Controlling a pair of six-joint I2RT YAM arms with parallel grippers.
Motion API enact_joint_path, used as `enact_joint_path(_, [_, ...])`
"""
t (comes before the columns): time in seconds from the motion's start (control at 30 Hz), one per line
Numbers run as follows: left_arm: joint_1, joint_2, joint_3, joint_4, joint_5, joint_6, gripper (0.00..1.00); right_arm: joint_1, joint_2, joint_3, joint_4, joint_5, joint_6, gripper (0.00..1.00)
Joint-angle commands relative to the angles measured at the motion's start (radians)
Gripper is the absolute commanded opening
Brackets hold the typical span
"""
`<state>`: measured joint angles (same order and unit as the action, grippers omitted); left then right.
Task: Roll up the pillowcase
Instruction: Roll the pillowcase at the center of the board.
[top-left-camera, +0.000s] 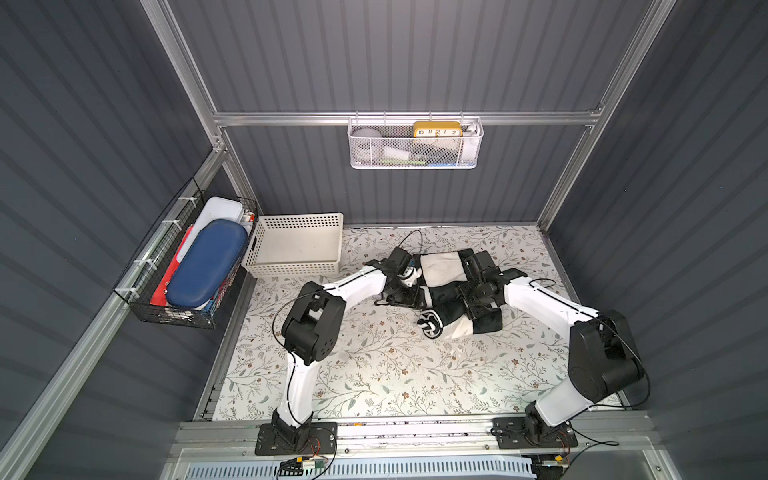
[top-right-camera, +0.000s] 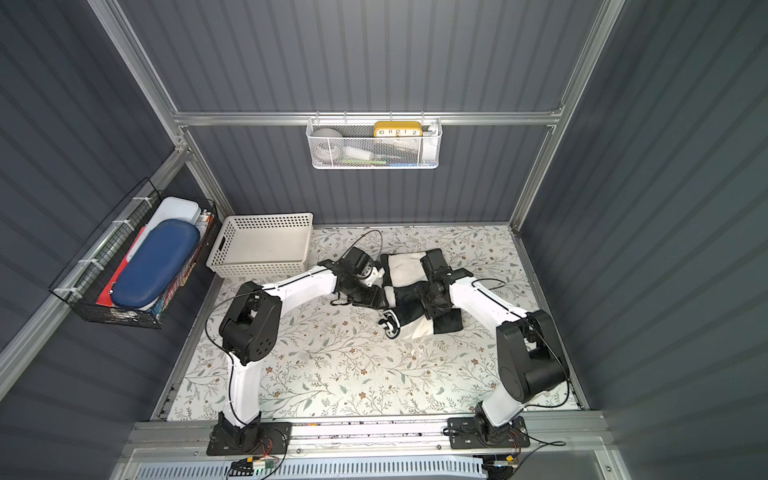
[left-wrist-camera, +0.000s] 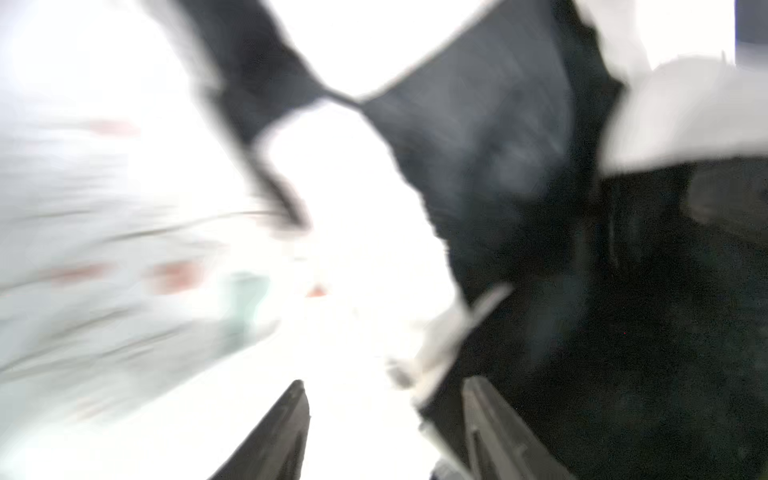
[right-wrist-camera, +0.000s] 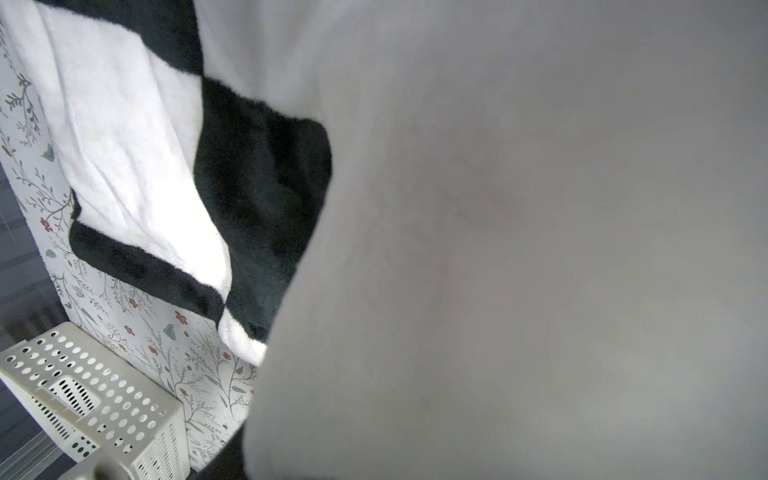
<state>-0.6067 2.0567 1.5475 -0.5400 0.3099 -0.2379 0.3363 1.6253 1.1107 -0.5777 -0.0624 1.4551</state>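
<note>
The black and cream checked pillowcase (top-left-camera: 440, 270) (top-right-camera: 405, 270) lies partly flat at the back and partly in a thick, loose roll at the back middle of the table. One spiralled end (top-left-camera: 430, 326) points toward the front. My left gripper (top-left-camera: 409, 276) (top-right-camera: 372, 276) is at the roll's left side. In the blurred left wrist view its fingers (left-wrist-camera: 286, 432) stand apart, open, with the cloth (left-wrist-camera: 498, 166) just ahead and an edge of it beside one finger. My right gripper (top-left-camera: 467, 291) (top-right-camera: 428, 291) is pressed into the roll's right side. Cloth (right-wrist-camera: 137, 166) lies over most of the right wrist view and hides the jaws.
A cream perforated basket (top-left-camera: 299, 217) (top-right-camera: 266, 217) (right-wrist-camera: 95, 374) stands empty at the back left, close to the left arm. A black wire basket (top-left-camera: 187, 266) hangs on the left wall and a white mesh basket (top-left-camera: 415, 143) on the back wall. The floral covering (top-left-camera: 374, 365) spans the table.
</note>
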Motion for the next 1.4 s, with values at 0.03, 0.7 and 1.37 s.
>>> enact_joint_path(0.03, [0.029,-0.093,0.007,-0.027,-0.071,-0.035,0.68,-0.029,0.052,0.059,0.034,0.001,-0.05,0.59])
enact_joint_path(0.7, [0.0,-0.113,0.153,-0.031,0.12,0.022,0.66,-0.08,0.26,0.183,0.178,-0.049,-0.111,0.71])
enact_joint_path(1.37, [-0.079,0.222,0.357,-0.135,0.129,0.055,0.03,-0.091,0.274,0.146,0.234,-0.069,-0.069,0.65])
